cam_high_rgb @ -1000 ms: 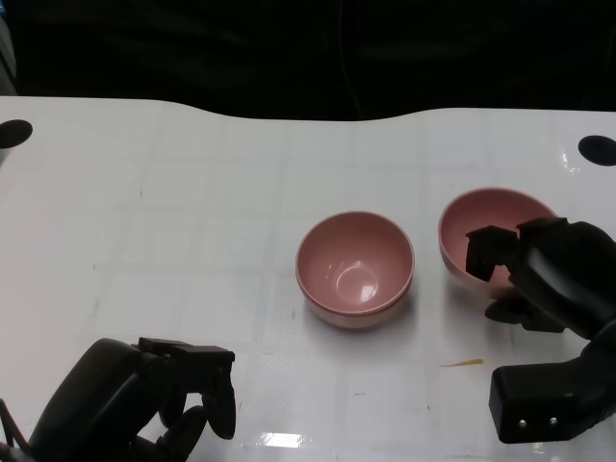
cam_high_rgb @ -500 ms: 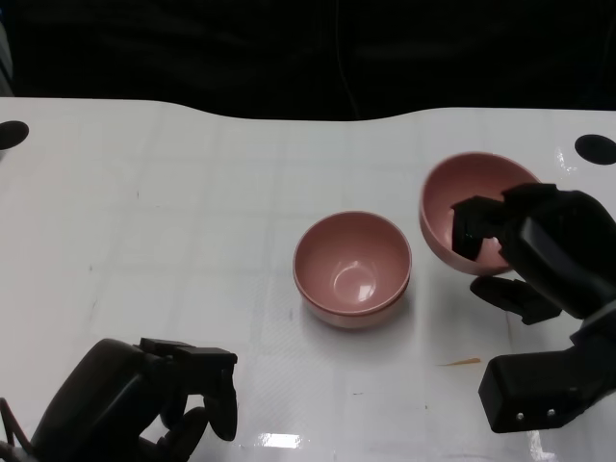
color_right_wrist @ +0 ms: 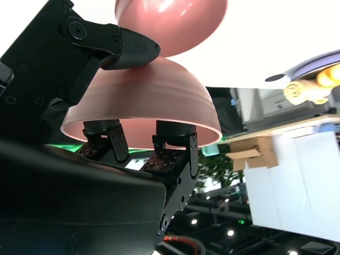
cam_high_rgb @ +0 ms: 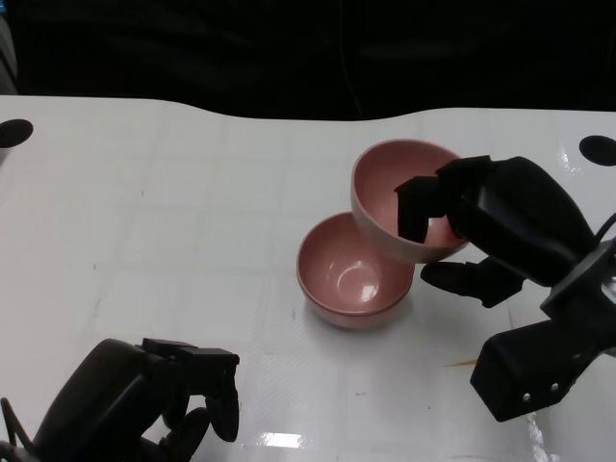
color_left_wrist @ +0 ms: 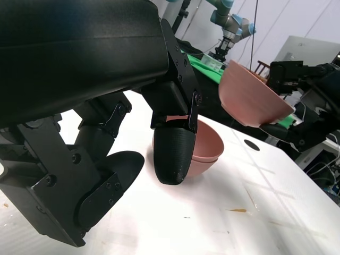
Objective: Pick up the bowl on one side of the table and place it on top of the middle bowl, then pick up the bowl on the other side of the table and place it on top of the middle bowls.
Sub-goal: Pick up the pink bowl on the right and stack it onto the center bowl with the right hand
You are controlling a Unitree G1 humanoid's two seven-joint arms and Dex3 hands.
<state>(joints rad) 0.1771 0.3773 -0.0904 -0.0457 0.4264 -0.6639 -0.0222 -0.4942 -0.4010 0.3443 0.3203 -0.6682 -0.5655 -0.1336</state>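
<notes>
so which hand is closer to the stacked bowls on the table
Right. The right hand holds a bowl just beside the middle bowls; the left hand sits low, well apart from them.

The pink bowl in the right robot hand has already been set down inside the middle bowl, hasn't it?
Not yet. The right robot hand holds the pink bowl in the air, beside and above the middle bowl, not inside it. The left wrist view shows the gap between them.
</notes>
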